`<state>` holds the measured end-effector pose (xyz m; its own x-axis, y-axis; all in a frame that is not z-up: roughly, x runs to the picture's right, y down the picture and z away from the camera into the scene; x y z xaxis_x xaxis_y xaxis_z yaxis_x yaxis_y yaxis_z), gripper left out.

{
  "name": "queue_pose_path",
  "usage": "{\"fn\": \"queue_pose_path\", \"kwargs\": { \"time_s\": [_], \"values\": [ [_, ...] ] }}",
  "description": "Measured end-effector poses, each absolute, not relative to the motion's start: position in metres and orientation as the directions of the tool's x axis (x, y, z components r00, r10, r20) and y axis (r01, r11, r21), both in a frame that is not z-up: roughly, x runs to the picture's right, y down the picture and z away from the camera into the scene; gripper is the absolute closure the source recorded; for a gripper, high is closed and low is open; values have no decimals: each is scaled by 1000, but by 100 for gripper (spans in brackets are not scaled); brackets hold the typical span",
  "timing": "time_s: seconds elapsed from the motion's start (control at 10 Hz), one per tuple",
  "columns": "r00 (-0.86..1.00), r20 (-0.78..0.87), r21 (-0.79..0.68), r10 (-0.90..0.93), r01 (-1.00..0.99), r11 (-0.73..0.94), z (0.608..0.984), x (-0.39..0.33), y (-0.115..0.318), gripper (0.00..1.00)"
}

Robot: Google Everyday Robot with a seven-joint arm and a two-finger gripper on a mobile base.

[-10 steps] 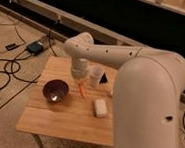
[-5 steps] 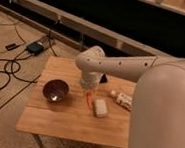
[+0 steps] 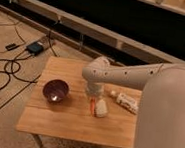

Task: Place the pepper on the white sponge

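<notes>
The pepper (image 3: 92, 107) is seen hanging nearly upright, its long axis running top to bottom with a slight lean. Its narrow tip is pointed down at the wooden surface (image 3: 70, 124) and its upper end is turned up toward the claw (image 3: 94, 98). It is located just beside the white sponge (image 3: 101, 108), along the sponge's edge that faces the dark bowl (image 3: 56, 90), and is not laid on the sponge. Whether its side touches that edge, or its tip touches the surface, cannot be told. The claw is positioned directly above the pepper, so it too is found over the bowl-side edge of the sponge. It is pressed together, and the pepper's upper end is pinched in it. The fingers themselves are hard to make out, being merged with the pale wrist above them. The sponge is laid flat on the surface, fully visible apart from the edge next to the pepper. The bowl is set well apart from the sponge, beyond the pepper. A white bottle (image 3: 128, 102) is laid on its side near the sponge, on the side opposite the bowl, and its far end is hidden behind the robot's arm (image 3: 131, 75). The arm is stretched in above the sponge from the bottle's side, and its bulk is cut off at the frame's edge. Cables (image 3: 6, 68) are spread over the floor, far from the sponge, beyond the bowl.
</notes>
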<state>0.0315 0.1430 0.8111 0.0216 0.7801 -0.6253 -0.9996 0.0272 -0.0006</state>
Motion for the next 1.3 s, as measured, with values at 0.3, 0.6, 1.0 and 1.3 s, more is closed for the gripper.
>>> {"fn": "queue_pose_path", "kwargs": {
  "time_s": [0.3, 0.6, 1.0, 1.3],
  "values": [
    [-20, -630, 40, 776, -999, 7, 812, 44, 154, 100],
    [-59, -642, 94, 764, -996, 1, 813, 65, 158, 100],
    [-85, -663, 119, 744, -993, -8, 827, 78, 164, 100],
    [-85, -671, 124, 736, -992, -1, 839, 82, 166, 81]
  ]
}}
